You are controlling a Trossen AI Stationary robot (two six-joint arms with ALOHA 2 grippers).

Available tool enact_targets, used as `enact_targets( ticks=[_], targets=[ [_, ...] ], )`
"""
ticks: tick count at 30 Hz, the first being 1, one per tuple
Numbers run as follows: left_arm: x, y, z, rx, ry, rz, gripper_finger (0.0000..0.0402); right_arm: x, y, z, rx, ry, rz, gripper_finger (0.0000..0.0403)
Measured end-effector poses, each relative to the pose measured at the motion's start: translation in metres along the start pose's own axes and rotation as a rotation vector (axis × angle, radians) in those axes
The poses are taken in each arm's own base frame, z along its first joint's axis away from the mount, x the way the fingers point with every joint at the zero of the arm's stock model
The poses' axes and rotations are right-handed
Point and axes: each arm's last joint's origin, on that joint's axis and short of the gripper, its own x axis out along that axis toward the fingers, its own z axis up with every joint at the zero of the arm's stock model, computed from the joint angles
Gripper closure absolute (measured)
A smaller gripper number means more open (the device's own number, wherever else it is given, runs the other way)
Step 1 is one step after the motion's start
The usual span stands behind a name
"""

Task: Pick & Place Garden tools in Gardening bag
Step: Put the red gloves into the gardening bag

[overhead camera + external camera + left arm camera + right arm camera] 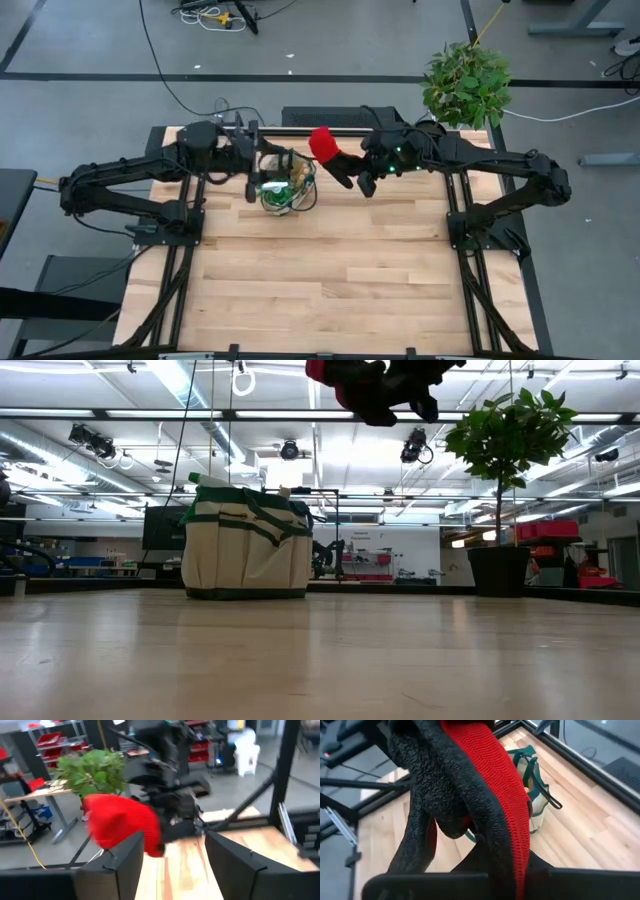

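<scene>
Several tools already in gardening bag (284, 186). Right gripper (338, 160) clamps red-and-black glove (324, 146) above table, near bag, not yet dropped. Left gripper (172, 857) by bag, jaws apart, empty.

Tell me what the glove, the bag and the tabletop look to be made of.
Glove: a red ribbed knit with a black crinkled coating, probably rubber or latex, matte; it hangs from the right pincer.
Gardening bag: tan woven cloth like canvas, with dark green trim, soft-sided.
Tabletop: pale wood in joined strips, butcher-block style, smooth with a slight sheen.
</scene>
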Motion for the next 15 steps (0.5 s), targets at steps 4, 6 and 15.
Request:
enact_targets(
  ticks=[4, 6, 15],
  targets=[
    [0.011, -0.009, -0.005, 0.124, 0.028, -0.039, 0.0171, -0.001, -0.011, 0.004, 0.07, 0.008, 0.026, 0.0396],
    [0.017, -0.014, -0.008, 0.2, 0.049, -0.033, 0.017, -0.001, -0.016, 0.006, 0.1, 0.012, 0.04, 0.0396],
    [0.041, -0.035, -0.015, 0.632, 0.098, 0.067, 0.017, -0.004, -0.031, 0.011, 0.231, 0.05, 0.138, 0.0394]
  ],
)
